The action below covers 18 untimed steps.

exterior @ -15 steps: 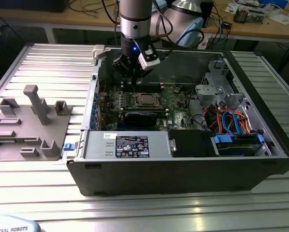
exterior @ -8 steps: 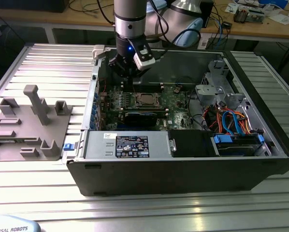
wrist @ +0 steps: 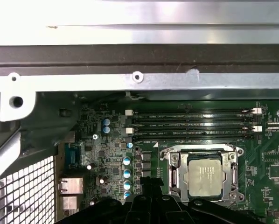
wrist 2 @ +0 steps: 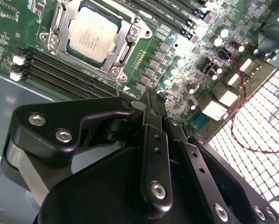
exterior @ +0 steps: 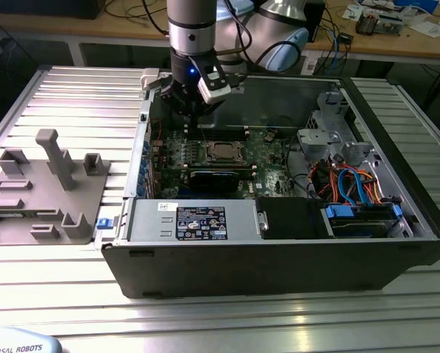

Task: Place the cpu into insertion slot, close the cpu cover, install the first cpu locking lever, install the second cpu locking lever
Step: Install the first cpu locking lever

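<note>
The cpu (exterior: 221, 152) (wrist 2: 93, 32) (wrist: 204, 177) lies flat in the insertion slot (wrist: 177, 161) on the green motherboard, silver top up. The cpu cover (wrist 2: 126, 46) (wrist: 176, 175) lies down around it as a silvery frame. My gripper (exterior: 198, 110) (wrist 2: 149, 103) hangs above the board beside the socket, toward the exterior view's left. Its black fingers (wrist 2: 154, 140) meet at the tips with nothing between them. In the first wrist view the gripper (wrist: 153, 205) is dark at the edge, close to the socket's corner.
The open computer case (exterior: 279, 257) holds a power supply (exterior: 198, 220) at the front and a drive bay with blue and orange cables (exterior: 356, 195) at the exterior view's right. Black memory slots (wrist: 191, 123) run beside the socket. A grey parts fixture (exterior: 43, 191) sits outside on the ribbed table.
</note>
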Each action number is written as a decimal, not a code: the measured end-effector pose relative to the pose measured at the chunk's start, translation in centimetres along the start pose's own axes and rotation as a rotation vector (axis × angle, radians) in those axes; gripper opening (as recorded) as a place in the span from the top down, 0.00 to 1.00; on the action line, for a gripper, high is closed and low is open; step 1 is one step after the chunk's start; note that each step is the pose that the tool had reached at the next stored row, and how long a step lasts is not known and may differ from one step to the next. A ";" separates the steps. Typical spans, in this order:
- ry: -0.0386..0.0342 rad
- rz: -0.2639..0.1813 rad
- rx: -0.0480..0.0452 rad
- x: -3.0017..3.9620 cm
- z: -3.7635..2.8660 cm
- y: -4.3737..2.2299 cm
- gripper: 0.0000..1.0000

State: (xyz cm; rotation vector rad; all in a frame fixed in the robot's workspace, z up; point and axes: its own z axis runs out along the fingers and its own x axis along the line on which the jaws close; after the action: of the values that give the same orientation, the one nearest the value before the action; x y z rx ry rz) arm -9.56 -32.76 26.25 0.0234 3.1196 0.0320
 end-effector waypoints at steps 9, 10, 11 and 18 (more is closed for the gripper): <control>0.0010 -0.042 -0.0078 0.06 0.07 0.99 0.89; 0.0010 -0.043 -0.0090 0.06 0.09 1.10 0.89; 0.0010 -0.044 -0.0103 0.07 0.11 1.18 0.89; 0.0014 -0.057 -0.0117 0.01 0.17 1.88 0.89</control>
State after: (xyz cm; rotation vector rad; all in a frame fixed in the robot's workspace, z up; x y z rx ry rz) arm -9.54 -30.88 26.11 -0.0658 3.1195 0.0493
